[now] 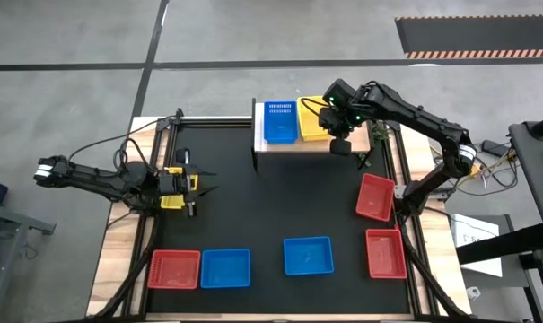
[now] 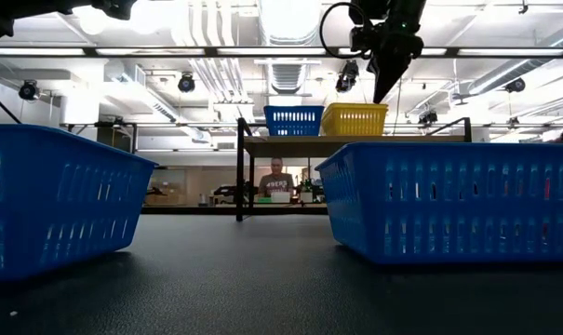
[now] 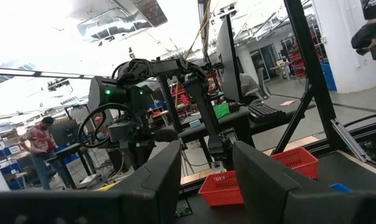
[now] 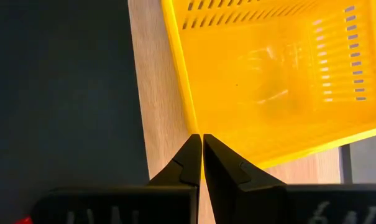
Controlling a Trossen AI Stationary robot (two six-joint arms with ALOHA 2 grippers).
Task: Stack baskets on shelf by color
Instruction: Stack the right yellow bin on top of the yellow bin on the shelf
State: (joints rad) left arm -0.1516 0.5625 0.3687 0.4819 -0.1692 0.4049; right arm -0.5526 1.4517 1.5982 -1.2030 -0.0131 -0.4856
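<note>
The light wood shelf stands at the mat's far edge and carries a blue basket and, beside it, a yellow basket, both resting on their bottoms. My right gripper hovers at the yellow basket's corner, fingers shut. In the right wrist view its tips stand at the corner of the yellow basket, over the shelf's wood. The low view shows the gripper right above the yellow basket's rim. My left gripper waits open over the mat's left side, holding nothing. My right gripper points down from above with shut fingertips at the yellow basket's corner rim. Whether they touch it, I cannot tell. The basket sits flat on the shelf.
On the black mat lie a red basket and a blue one near the front left, another blue at the front middle, and two red ones at the right. A person sits behind the table.
</note>
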